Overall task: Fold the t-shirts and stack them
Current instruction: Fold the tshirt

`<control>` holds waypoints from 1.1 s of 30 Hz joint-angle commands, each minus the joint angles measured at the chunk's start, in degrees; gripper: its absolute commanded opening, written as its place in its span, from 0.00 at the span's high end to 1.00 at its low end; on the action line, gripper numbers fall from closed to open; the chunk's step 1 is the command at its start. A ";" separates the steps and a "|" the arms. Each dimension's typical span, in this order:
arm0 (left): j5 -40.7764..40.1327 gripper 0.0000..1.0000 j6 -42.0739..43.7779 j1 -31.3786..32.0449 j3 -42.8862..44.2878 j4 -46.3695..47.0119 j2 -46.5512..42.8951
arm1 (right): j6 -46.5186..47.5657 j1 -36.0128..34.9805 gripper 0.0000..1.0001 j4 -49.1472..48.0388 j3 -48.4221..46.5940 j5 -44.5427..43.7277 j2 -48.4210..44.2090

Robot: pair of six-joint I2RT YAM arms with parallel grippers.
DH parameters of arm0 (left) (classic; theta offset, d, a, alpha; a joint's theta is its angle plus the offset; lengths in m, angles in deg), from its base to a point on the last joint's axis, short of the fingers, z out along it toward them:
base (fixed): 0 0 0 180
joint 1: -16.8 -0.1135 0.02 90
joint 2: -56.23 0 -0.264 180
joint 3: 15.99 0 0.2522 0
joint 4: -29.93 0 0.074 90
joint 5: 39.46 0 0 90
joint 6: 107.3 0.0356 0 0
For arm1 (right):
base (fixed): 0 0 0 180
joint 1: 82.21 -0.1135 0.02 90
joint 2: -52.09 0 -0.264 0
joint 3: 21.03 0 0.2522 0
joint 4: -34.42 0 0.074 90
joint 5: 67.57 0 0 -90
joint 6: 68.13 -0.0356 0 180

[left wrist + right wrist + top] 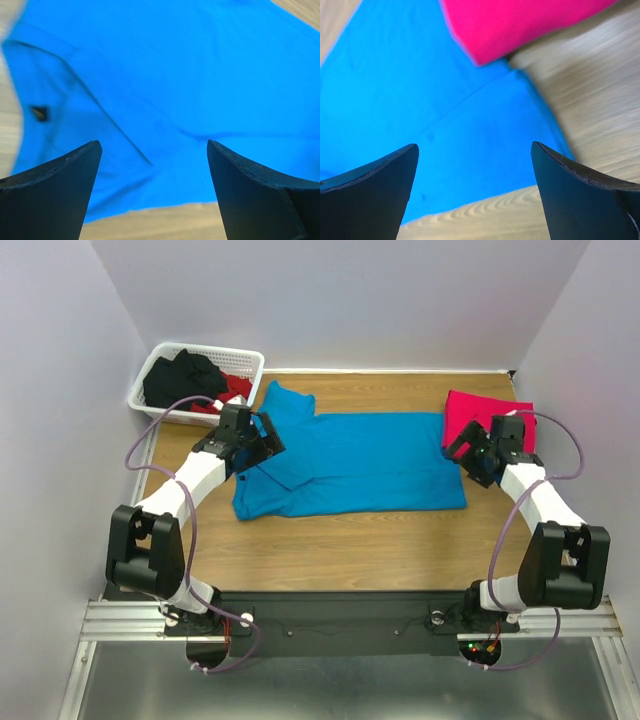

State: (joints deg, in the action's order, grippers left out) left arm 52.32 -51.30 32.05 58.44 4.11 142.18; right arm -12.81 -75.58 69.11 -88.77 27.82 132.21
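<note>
The turquoise-blue t-shirt (350, 462) lies spread across the middle of the table, folded lengthwise, one sleeve pointing to the far left. It fills the left wrist view (170, 85) and shows in the right wrist view (420, 110). The pinkish-red t-shirt (480, 418) lies folded at the far right, touching the blue shirt's right end; it also shows in the right wrist view (520, 22). My left gripper (262, 440) is open and empty above the blue shirt's left end (152, 150). My right gripper (468, 448) is open and empty above the shirt's right end (474, 150).
A white lattice basket (158, 362) stands at the far left corner with black and red cloth in it. Bare wooden table (360, 545) lies between the blue shirt and the near edge. White walls close in the table on three sides.
</note>
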 commanded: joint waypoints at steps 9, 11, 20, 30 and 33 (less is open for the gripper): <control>5.33 0.02 -3.09 5.94 -0.81 4.76 6.93 | 3.65 -11.82 0.00 -3.52 3.09 4.19 6.97; 5.25 0.01 -3.18 5.94 -0.37 4.85 7.82 | 3.74 -11.82 0.00 -3.70 3.35 3.49 8.03; 5.43 0.01 -4.67 7.25 -1.16 4.76 11.60 | 3.30 -11.73 0.00 -4.32 5.55 0.94 11.46; 2.44 0.01 -5.12 7.52 0.59 3.79 13.71 | 3.56 -11.73 0.00 -4.40 6.25 -0.64 11.99; 2.44 0.02 -5.20 7.52 2.18 4.31 15.90 | 3.56 -11.82 0.00 -4.41 6.34 -0.73 12.17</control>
State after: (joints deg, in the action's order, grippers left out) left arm 56.04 -56.46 39.26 57.96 7.72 156.12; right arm -9.86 -87.47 65.66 -84.55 28.80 142.24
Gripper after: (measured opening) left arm 0.985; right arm 0.998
